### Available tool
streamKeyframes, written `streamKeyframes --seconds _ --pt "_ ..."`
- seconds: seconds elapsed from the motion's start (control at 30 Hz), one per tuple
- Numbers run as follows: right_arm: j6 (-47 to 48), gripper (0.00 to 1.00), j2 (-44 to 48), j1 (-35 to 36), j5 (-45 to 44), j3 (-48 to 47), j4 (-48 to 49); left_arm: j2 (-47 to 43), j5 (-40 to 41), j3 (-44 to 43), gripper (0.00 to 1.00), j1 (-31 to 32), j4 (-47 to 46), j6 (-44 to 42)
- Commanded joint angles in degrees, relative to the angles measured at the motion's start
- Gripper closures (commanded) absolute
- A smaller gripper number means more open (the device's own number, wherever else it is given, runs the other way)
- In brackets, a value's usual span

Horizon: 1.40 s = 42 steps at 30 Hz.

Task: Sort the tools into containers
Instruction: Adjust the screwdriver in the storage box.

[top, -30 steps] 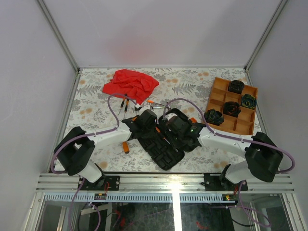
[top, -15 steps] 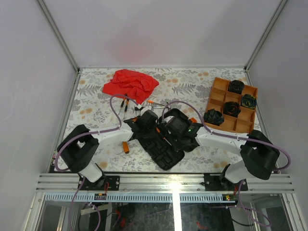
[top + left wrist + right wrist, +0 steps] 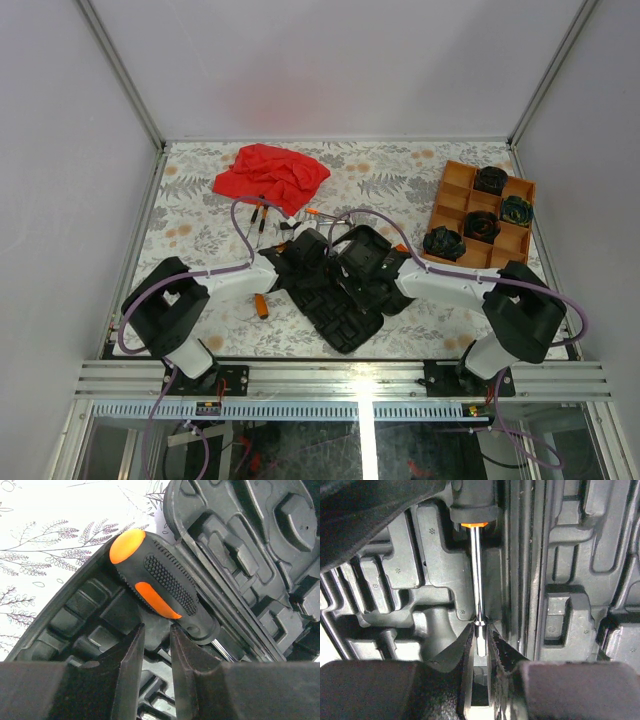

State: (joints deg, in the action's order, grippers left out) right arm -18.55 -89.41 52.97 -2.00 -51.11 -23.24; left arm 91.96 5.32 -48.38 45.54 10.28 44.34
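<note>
Where it lies in the open black case [image 3: 250, 555], the screwdriver [image 3: 160, 587] shows a stippled black handle with an orange cap; my right fingers [image 3: 461, 650] clamp its steel shaft, my left fingers [image 3: 131, 670] stand slightly apart beside the handle; from above it is hidden

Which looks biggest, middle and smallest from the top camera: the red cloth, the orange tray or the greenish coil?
1. The orange tray, biggest.
2. The red cloth, somewhat smaller.
3. The greenish coil, smallest by far.
</note>
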Motion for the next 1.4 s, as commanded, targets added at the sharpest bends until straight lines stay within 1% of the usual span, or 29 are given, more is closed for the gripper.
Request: streamKeyframes --seconds 0.0,0.3,0.47,0.7,1.03,1.37 --pt "1.3 0.88 -0.5 -0.8 -1.9 -3.5 1.2 1.5 -1.0 1.2 0.75 -0.4 -0.6 -1.4" --pt "2.8 0.87 0.9 -0.8 -2.7 -3.5 -1.4 1.9 -1.0 1.3 0.76 -0.4 -0.9 -1.4" --pt "3.2 0.85 2.3 -0.8 -2.1 -2.5 -1.7 1.4 -1.2 1.4 0.75 -0.4 -1.5 -0.9" --pt "2.9 0.85 3.6 -0.9 -1.1 -1.1 -2.2 -1.4 -1.5 1.8 0.72 -0.8 -2.1 -0.4" --pt "2.6 0.86 5.2 -0.9 0.1 1.7 -2.4 -2.4 -3.6 3.1 0.71 -2.3 -3.4 0.0" --pt "3.8 0.84 4.8 -0.8 -0.2 0.7 -0.4 -1.5 -4.4 2.6 0.71 -2.3 -3.7 -0.3"
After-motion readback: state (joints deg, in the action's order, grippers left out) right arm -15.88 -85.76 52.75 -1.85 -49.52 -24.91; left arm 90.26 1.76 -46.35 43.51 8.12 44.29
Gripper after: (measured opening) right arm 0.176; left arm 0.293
